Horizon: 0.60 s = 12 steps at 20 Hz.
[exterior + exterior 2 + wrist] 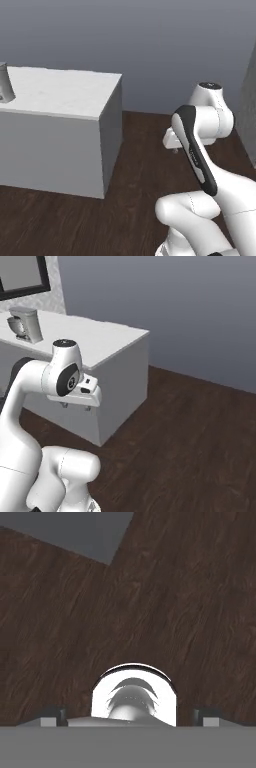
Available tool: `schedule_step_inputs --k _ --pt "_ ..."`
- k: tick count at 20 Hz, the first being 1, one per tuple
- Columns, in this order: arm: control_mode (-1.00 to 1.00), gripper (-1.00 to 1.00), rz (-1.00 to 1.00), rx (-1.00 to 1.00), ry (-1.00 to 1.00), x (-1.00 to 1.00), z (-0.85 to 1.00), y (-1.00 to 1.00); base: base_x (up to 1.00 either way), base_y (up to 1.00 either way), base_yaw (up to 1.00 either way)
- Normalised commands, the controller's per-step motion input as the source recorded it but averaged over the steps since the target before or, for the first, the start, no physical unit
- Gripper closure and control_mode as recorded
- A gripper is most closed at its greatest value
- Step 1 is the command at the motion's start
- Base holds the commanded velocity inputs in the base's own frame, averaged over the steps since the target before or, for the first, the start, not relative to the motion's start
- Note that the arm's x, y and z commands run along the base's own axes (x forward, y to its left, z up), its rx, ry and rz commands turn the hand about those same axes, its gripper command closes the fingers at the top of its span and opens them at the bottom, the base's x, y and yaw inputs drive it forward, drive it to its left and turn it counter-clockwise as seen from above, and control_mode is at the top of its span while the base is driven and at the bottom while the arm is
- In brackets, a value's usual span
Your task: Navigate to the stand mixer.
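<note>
The stand mixer (25,324) is a small grey-silver machine with a boxy head and a metal bowl. It stands at the far left of a white-topped counter (105,341). In the left base view only a grey sliver of the mixer (4,83) shows at the picture's left edge. My gripper (75,405) hangs folded in front of the arm, pointing down at the floor, well short of the counter and right of the mixer. The left base view has the gripper (173,146) over the dark floor. Its fingertips (52,715) stand wide apart with nothing between them, so it is open.
The counter is a grey-sided block (60,150) whose near corner (107,195) juts toward me. Dark wood floor (190,436) stretches right of it to a plain grey wall (175,306). A dark-framed window (22,276) sits above the mixer. A grey panel (249,105) rises at the right.
</note>
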Motion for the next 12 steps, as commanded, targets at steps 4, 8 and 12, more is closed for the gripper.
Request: schedule_step_inputs --k 4,8,12 --pt "1.0 -1.0 0.0 0.0 0.0 0.0 0.0 0.0 1.0 0.39 0.46" --pt "1.0 -1.0 0.0 0.0 0.0 0.0 0.0 0.0 1.0 0.49 0.2" --pt "1.0 -1.0 0.0 0.0 0.0 0.0 0.0 0.0 0.98 0.88 0.03"
